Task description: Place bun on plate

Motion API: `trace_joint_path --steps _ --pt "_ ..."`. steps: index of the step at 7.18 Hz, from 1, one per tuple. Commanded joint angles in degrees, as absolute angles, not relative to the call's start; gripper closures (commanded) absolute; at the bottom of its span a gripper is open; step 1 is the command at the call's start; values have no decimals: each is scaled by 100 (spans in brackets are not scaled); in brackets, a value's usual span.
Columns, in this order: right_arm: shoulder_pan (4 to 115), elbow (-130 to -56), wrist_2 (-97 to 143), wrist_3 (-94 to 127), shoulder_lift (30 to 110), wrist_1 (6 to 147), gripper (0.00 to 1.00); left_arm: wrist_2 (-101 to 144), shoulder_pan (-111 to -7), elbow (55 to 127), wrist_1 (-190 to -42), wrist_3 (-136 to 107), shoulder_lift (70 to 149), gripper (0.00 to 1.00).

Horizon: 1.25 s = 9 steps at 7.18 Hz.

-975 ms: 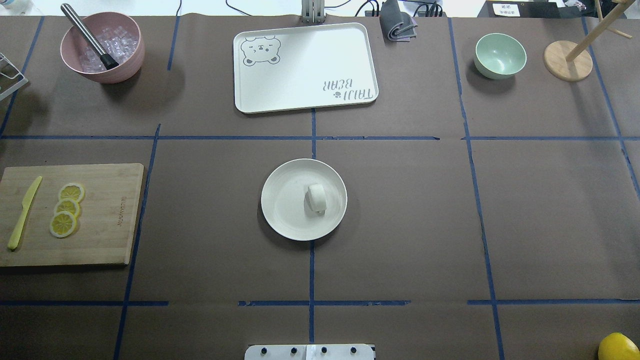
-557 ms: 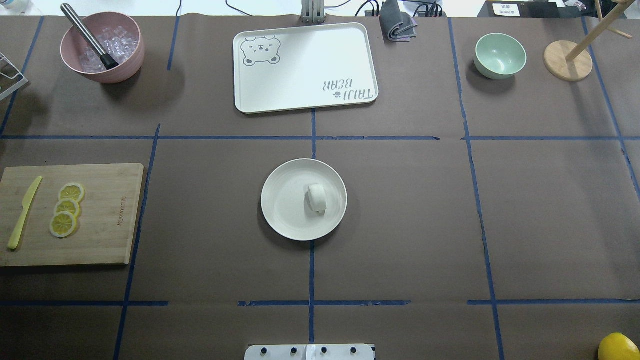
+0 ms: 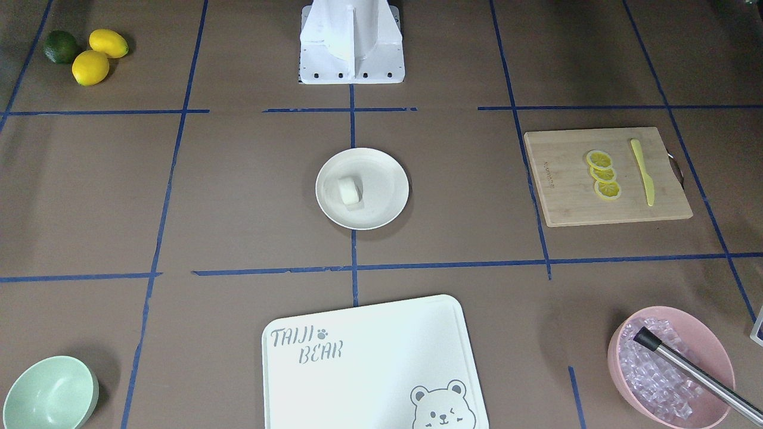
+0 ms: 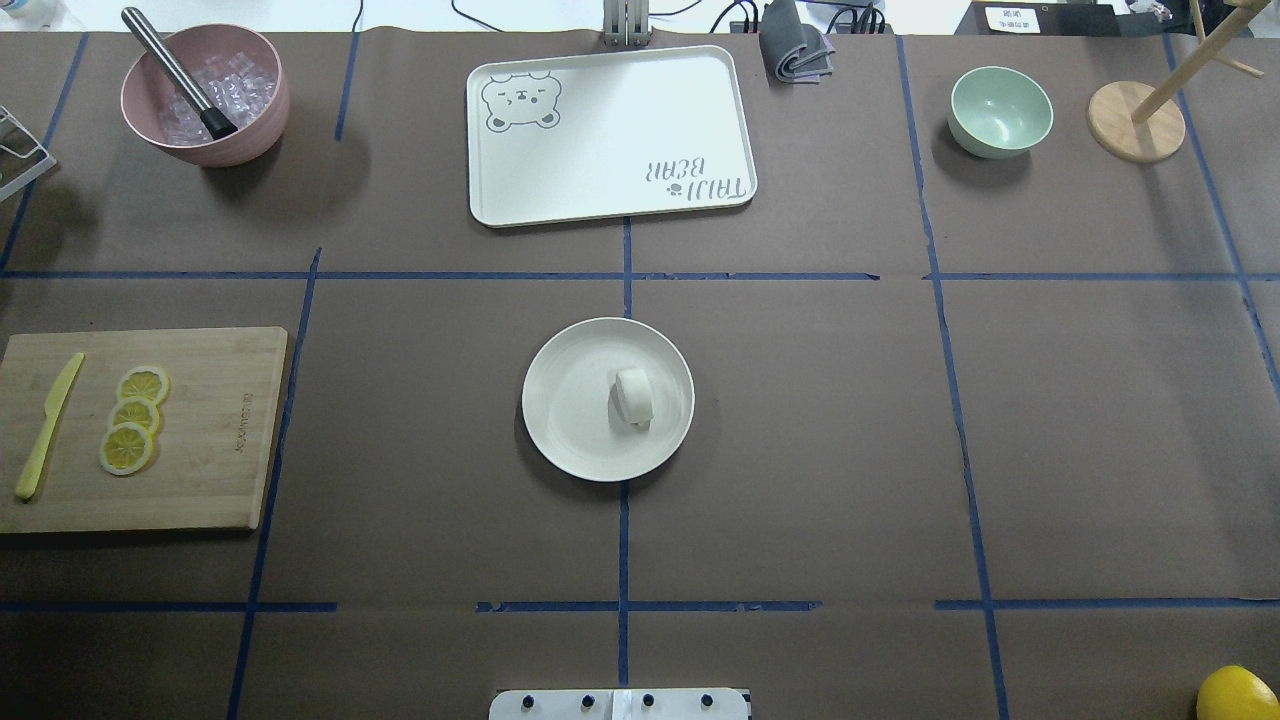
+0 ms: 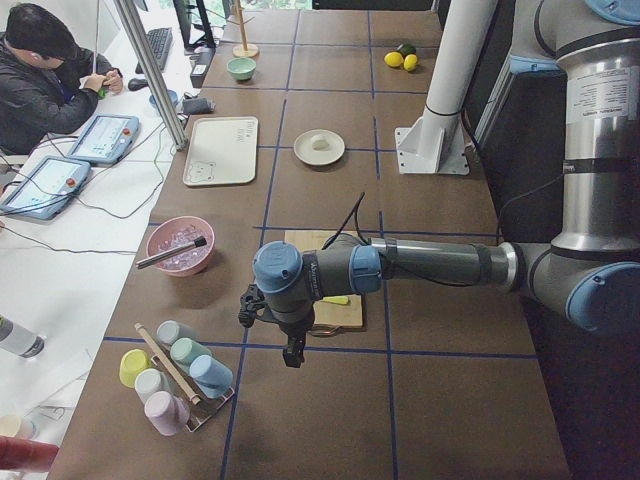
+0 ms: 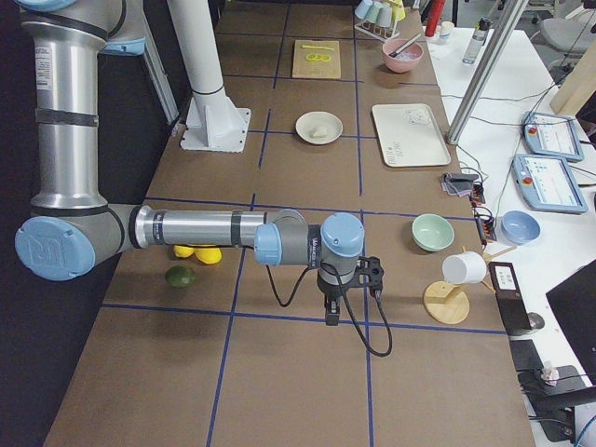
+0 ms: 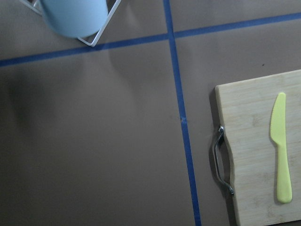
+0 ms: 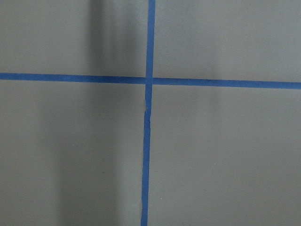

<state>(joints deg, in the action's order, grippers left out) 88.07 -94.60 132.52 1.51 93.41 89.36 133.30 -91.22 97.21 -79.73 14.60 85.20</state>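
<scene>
Brown paper (image 4: pixel 800 450) gridded with blue tape covers the table. At the left end, the left gripper (image 5: pixel 291 355) hangs pointing down over the paper, just off a rectangular bamboo cutting board (image 4: pixel 200 480). Whether its fingers are parted or closed cannot be told, and no object shows in its grasp. On the board lie a yellow-green plastic knife (image 4: pixel 45 428) and three lemon slices (image 4: pixel 133 415). In the middle sits the round cream plate (image 4: pixel 570 400), and the small white bun (image 4: pixel 633 397) rests on it, slightly right of centre. Beyond the plate lies a white rectangular tray printed with a bear (image 4: pixel 610 140). At the right end, the right gripper (image 6: pixel 330 315) hangs over the paper near a mint-green bowl (image 6: pixel 433 232). Its opening cannot be told either.
</scene>
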Motion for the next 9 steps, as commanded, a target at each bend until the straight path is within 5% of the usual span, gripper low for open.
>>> trace_joint_path --steps 1,9 --pt "8807 -9439 13271 132 9360 8938 0 13227 -9114 9659 -7980 1450 8569 0" --pt "8807 -9422 13271 123 9378 8938 0 13219 -9097 9668 -7980 1485 8508 0"
